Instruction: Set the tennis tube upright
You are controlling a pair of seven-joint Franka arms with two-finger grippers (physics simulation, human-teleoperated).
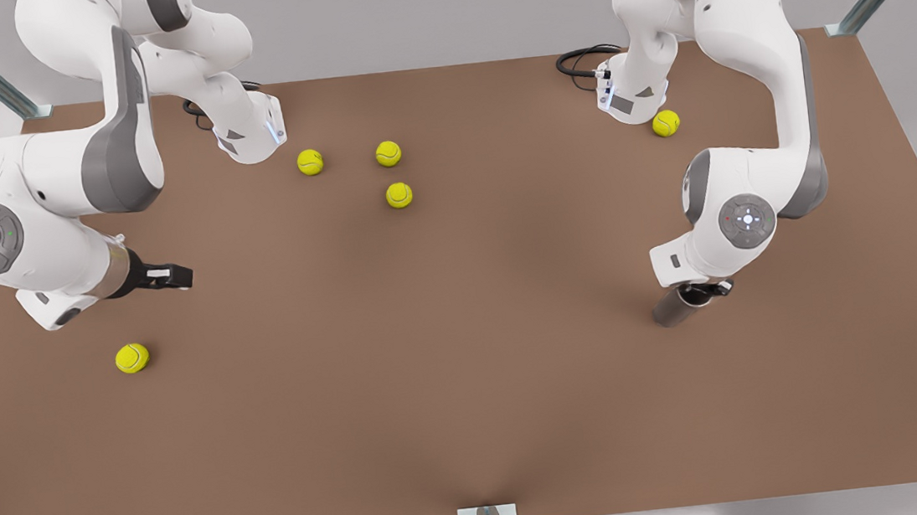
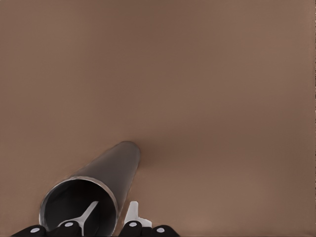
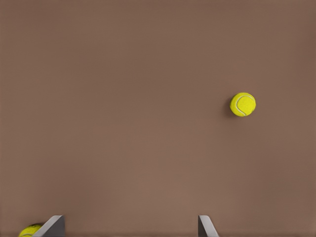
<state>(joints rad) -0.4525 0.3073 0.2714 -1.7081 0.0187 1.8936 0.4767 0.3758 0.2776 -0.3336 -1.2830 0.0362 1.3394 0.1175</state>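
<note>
Gripped at its open rim, one finger inside and one outside, the tennis tube (image 2: 106,175) stands upright in the left end effector (image 2: 109,216) at the front view's right. That thin wall pinch could slip or tip it on release. Right end effector (image 3: 131,224) waits, spread wide and empty. One tube; five tennis balls (image 1: 399,194) on the bench (image 1: 471,391).
</note>
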